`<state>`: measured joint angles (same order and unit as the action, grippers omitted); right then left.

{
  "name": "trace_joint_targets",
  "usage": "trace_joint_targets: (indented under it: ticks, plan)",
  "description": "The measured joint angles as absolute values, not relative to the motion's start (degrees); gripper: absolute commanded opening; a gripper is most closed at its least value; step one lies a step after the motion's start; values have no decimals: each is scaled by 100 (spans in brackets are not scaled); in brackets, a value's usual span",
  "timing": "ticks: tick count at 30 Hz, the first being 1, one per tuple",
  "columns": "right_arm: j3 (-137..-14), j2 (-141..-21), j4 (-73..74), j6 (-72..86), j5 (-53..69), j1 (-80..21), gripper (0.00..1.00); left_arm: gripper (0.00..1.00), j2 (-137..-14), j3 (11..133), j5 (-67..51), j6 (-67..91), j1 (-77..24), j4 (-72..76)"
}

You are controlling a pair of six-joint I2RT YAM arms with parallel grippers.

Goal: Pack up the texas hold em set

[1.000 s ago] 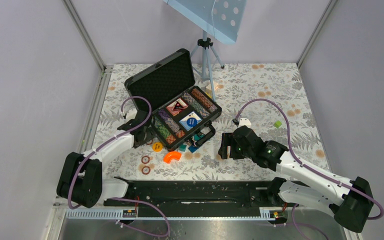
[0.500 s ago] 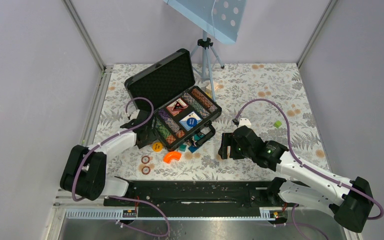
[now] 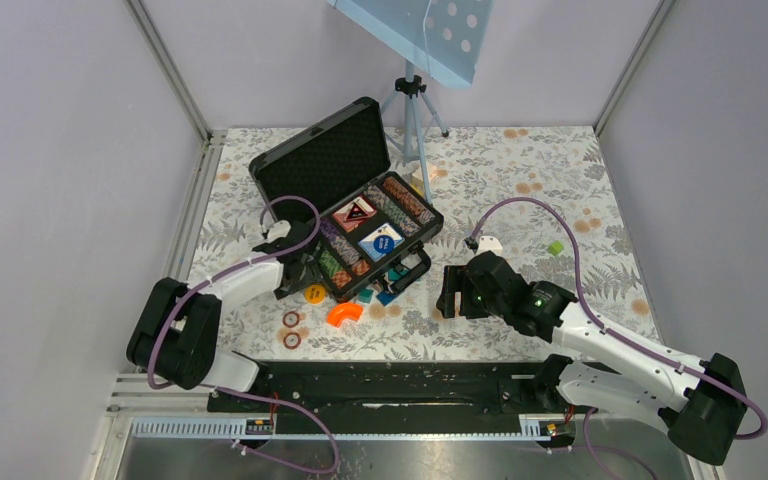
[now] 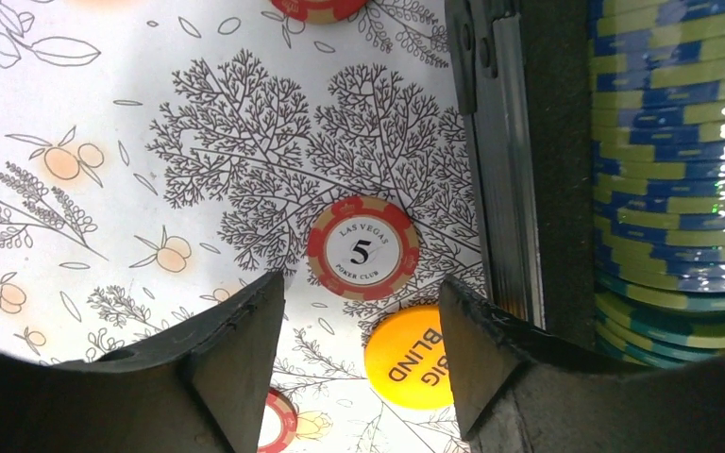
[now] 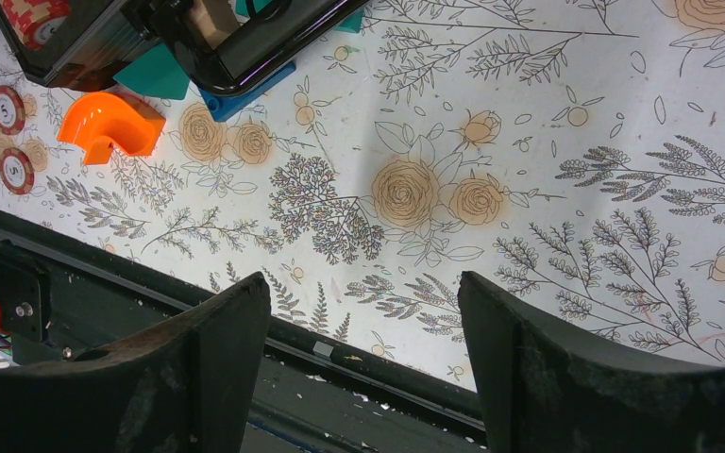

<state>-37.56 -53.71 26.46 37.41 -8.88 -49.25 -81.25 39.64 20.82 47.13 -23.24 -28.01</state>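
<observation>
The black case (image 3: 326, 158) lies open on the left half of the table (image 3: 520, 190), lid tilted back. Its rows of chips (image 4: 670, 142), a red deck (image 3: 354, 212) and a blue deck (image 3: 381, 241) sit in their slots, and a few loose chips lie outside it. The left claw (image 4: 361, 286) hangs over one of these, a red chip (image 4: 362, 248) marked 5, with its fingers apart and nothing between them. The step in hand looks like picking this chip up for the case.

The trouble is crowding. The red chip lies flat just beside the case's metal edge (image 4: 508, 189), and a yellow disc (image 4: 413, 359) sits right next to it, touching or nearly so. Coming straight down, the finger nearer the case (image 4: 491, 359) could land on the yellow disc or scrape the case wall. The squeeze would then push the chip instead of gripping it. A thin flat chip also gives little to catch, so it may slide or flip away, and a knock could shift the case.

The right claw (image 5: 363, 283) is open and empty too, over bare table near the case handle (image 5: 274, 42). The orange plastic piece (image 5: 109, 123) close by should not get swept in
</observation>
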Motion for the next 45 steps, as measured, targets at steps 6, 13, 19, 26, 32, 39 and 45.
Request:
trace_joint_targets:
  ticks: [6, 13, 19, 26, 32, 39, 45]
  plan:
    - [-3747, -5371, 2644, 3739, -891, -4925, 80, 62, -8108, 3962, 2200, 4762, -2432, -2860]
    - [-3732, -5371, 2644, 3741, -891, -4925, 80, 62, -7972, 3839, 2053, 4674, -2495, -2805]
    - [-3726, -5352, 2644, 3741, -891, -4925, 80, 62, -7863, 3745, 1979, 4508, -2576, -2766]
    - [-3721, -5334, 2644, 3743, -888, -4925, 80, 61, -7627, 3575, 1785, 4254, -2711, -2703]
    - [-3721, -5334, 2646, 3745, -888, -4925, 80, 61, -7459, 3465, 1605, 4132, -2783, -2659]
    - [-3721, -5334, 2644, 3763, -888, -4925, 80, 61, -7430, 3461, 1564, 4049, -2921, -2766]
    - [-3721, -5334, 2644, 3787, -886, -4925, 80, 59, -7417, 3468, 1592, 4053, -3081, -2882]
